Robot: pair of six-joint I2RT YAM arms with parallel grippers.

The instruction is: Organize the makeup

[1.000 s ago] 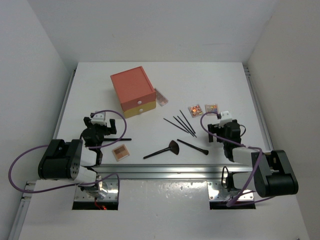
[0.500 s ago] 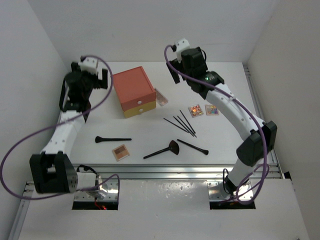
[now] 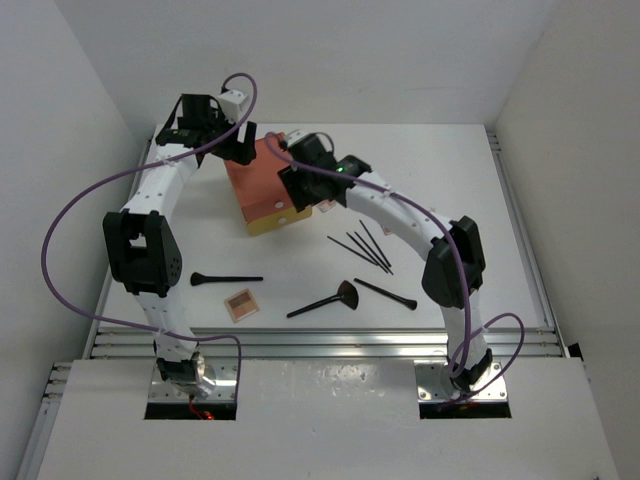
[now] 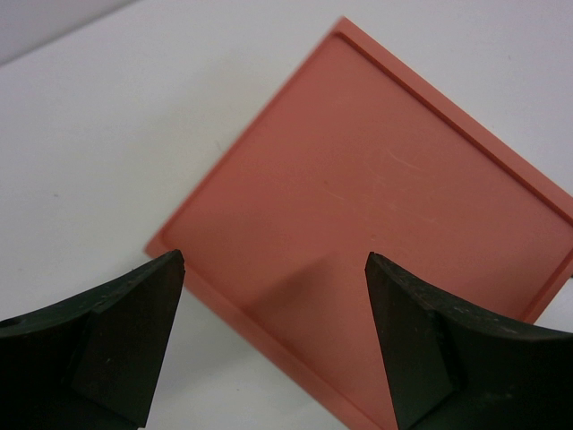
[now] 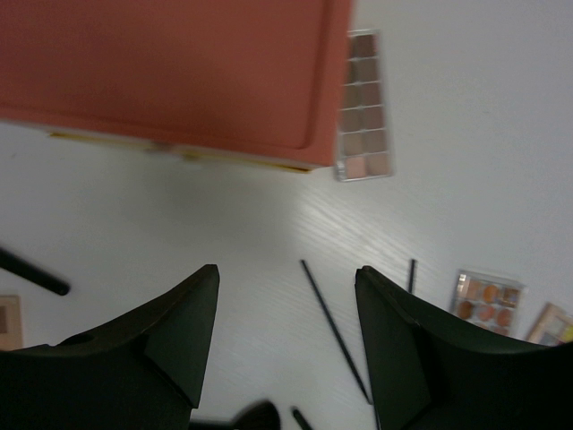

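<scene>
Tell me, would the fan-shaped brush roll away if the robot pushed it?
Probably not: the fan brush has a wide flat head, which should stop rolling. Its thin handle looks light, so it would likely slide or spin on the table.

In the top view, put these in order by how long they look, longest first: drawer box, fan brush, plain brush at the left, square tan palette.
1. drawer box
2. fan brush and plain brush: they look alike, so not ranked
3. square tan palette, the shortest
</scene>
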